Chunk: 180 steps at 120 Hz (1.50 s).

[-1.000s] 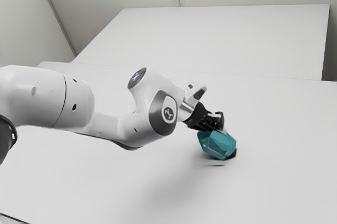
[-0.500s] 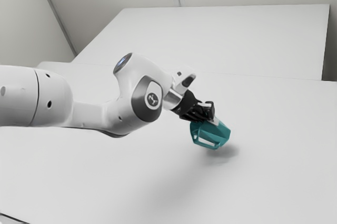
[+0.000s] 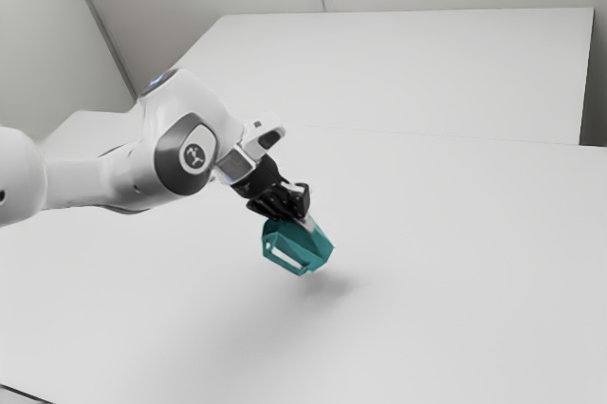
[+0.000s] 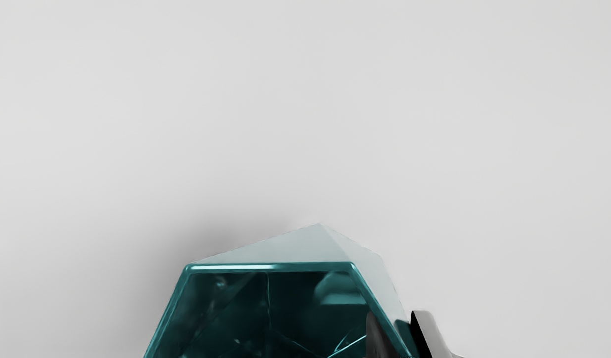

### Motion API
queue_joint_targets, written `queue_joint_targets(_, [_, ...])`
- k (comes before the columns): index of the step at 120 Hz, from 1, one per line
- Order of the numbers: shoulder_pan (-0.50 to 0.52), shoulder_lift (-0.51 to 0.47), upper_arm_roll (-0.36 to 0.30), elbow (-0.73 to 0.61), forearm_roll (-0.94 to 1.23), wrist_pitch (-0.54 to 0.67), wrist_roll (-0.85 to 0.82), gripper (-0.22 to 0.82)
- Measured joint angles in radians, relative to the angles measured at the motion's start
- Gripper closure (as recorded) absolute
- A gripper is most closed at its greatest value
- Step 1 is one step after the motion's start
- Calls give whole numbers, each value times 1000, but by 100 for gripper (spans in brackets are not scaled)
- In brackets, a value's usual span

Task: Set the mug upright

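My gripper (image 3: 305, 220) is closed on the mug (image 3: 311, 245), pinching one side of its wall: one finger (image 4: 378, 340) reaches inside past the rim (image 4: 270, 267), the other (image 4: 428, 330) presses from outside. The mug hangs tilted, its mouth toward my hand and its base slanting toward the exterior view's right, apparently clear of the table (image 3: 465, 271), since its shadow (image 3: 330, 286) falls apart from it.

I take it for light and stiff, with a glossy glaze that could slip; if it is ceramic, a hard knock might chip it. The wall near the rim seems a fair place to hold, though a pinch on one side lets the weight swing about my fingers. The handle (image 3: 282, 265) shows on the lower side, toward the exterior view's left; I would rather have it swing clear of the tabletop as I level the base, then lower gently and let go only once the base sits flat.

Farther out, my arm (image 3: 90, 183) comes in from the exterior view's left. A white slab (image 3: 398, 72) stands well beyond the mug, and I see nothing in the way of setting it down.
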Motion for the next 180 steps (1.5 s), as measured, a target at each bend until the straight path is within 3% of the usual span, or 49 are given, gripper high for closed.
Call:
queue_joint_targets(18, [35, -67, 20, -36, 141, -59, -34, 78])
queue_joint_targets(63, [100, -118, 57, -63, 411, -178, -126, 78])
queue_joint_targets(95, [110, -114, 124, -55, 576, -314, -207, 78])
queue_joint_targets(112, [111, -65, 143, -26, 614, -359, -241, 78])
queue_joint_targets(180, [107, 73, 143, 27, 580, -220, -328, 78])
